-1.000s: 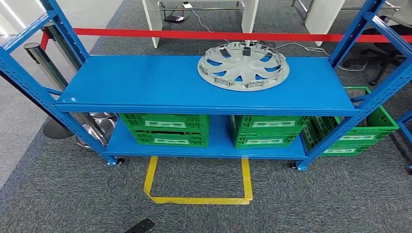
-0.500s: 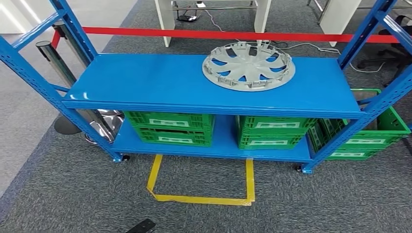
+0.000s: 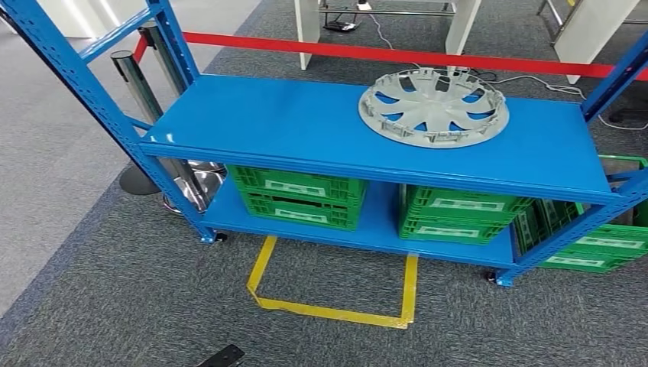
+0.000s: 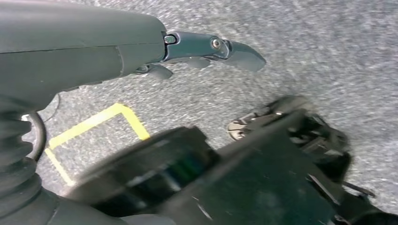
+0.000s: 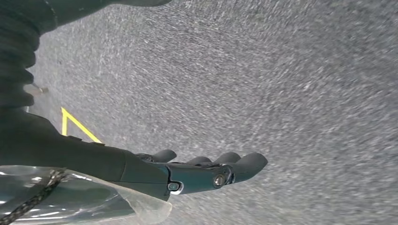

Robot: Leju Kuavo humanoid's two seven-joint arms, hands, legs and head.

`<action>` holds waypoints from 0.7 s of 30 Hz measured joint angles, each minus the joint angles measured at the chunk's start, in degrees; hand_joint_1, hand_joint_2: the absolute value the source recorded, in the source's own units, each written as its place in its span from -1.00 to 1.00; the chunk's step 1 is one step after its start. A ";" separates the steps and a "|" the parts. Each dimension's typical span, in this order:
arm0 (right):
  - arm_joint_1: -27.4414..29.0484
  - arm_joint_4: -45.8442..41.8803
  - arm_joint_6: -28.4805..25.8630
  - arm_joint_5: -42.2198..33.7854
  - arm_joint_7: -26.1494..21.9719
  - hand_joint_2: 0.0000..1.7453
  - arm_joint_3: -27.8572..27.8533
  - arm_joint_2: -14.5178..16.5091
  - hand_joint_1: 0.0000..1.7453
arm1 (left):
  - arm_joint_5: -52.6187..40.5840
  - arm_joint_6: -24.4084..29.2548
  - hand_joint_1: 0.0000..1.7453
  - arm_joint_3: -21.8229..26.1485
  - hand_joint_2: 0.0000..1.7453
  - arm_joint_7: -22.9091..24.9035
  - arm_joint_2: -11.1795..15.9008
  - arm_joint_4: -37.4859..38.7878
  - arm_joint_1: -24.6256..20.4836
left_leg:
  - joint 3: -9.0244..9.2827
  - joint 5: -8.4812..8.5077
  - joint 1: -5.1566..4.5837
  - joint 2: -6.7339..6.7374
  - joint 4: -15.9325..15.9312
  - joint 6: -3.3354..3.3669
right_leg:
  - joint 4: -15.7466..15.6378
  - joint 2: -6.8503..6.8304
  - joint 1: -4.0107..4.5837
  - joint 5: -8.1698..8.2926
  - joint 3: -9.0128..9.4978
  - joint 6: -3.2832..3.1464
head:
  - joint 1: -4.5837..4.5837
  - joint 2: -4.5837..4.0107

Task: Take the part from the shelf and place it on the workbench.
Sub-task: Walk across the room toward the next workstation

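The part (image 3: 433,106) is a grey wheel cover with curved spokes. It lies flat on the top board of the blue shelf (image 3: 306,122), in the upper right of the head view. Nothing touches it.

Under the top board, green crates (image 3: 298,197) sit on the low board. More green crates (image 3: 604,241) stand at the right edge. On the grey carpet in front of the shelf there is a yellow tape box (image 3: 336,294). A red belt (image 3: 344,52) runs across the top of the picture.

The left hand (image 4: 206,49) hangs down over the carpet. Its fingers are straight and apart, and it holds nothing. The right hand (image 5: 211,171) hangs the same way, fingers out, with nothing in it.

I think the job has barely started. The part is not picked up yet. The robot must get close, lift it, and carry it to the workbench.
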 joint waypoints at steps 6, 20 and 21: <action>0.15 0.01 -0.02 0.06 0.00 -0.50 0.03 -0.20 -1.00 | 0.00 0.02 -1.00 0.04 1.00 0.01 -0.30 0.00 0.06 | 0.20 0.94 0.60 -2.64 -1.08 0.74 | 14.76 4.66 -0.32 -7.15 -7.15 1.22 | 0.41 0.00; -0.02 0.00 0.31 -0.18 2.10 -1.00 -0.02 -0.34 -1.00 | -0.17 -0.35 -1.00 0.04 1.00 -0.10 -0.26 0.00 -0.01 | 0.19 -0.26 0.34 -4.10 0.32 0.97 | 0.57 5.55 -0.54 0.28 -0.79 0.33 | 0.18 0.00; -0.06 0.00 0.36 -0.16 1.99 -1.00 -0.02 -0.34 -1.00 | -0.17 -0.38 -1.00 0.04 1.00 -0.10 -0.26 0.00 -0.01 | 0.22 -0.24 0.37 -4.10 0.25 0.94 | 0.58 5.54 -0.48 0.24 -0.78 0.21 | 0.19 0.00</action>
